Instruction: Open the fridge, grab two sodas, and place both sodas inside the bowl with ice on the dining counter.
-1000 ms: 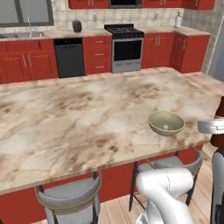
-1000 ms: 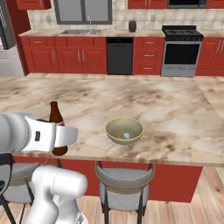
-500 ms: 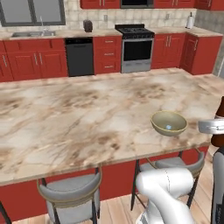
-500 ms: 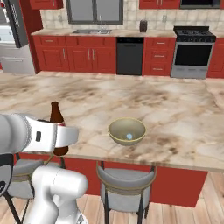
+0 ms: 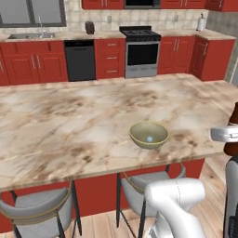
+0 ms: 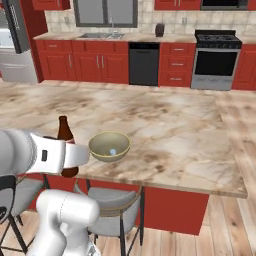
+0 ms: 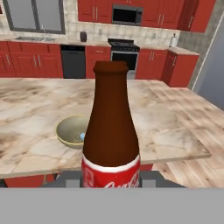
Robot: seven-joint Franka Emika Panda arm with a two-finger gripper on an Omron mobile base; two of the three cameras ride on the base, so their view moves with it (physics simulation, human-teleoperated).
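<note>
A soda (image 7: pixel 111 131), here a brown bottle with a red label, stands upright in my gripper (image 7: pixel 111 178), which is shut on its lower body. The same soda (image 6: pixel 63 132) sits just left of the bowl (image 6: pixel 101 150), off the near edge of the dining counter (image 6: pixel 175 135), with the gripper (image 6: pixel 70 156) around it. From the other side the soda (image 5: pixel 233 124) and gripper (image 5: pixel 225 135) are at the right edge. The olive-tan bowl (image 5: pixel 139 138) rests near the front edge of the dining counter (image 5: pixel 69 121) with a small pale ice cube inside. The fridge (image 6: pixel 15 65) stands far left.
Grey stools (image 5: pixel 37 211) (image 5: pixel 139 183) (image 6: pixel 117 212) stand tucked under the counter's near edge, close to my arm. Red cabinets, a black dishwasher (image 5: pixel 80 59) and a steel stove (image 5: pixel 142 51) line the back wall. Wooden floor lies to the right of the counter (image 6: pixel 230 220).
The whole scene has slid across both base views, so the base has moved along the counter. The bowl now sits nearer the arm. The soda stays in the gripper.
</note>
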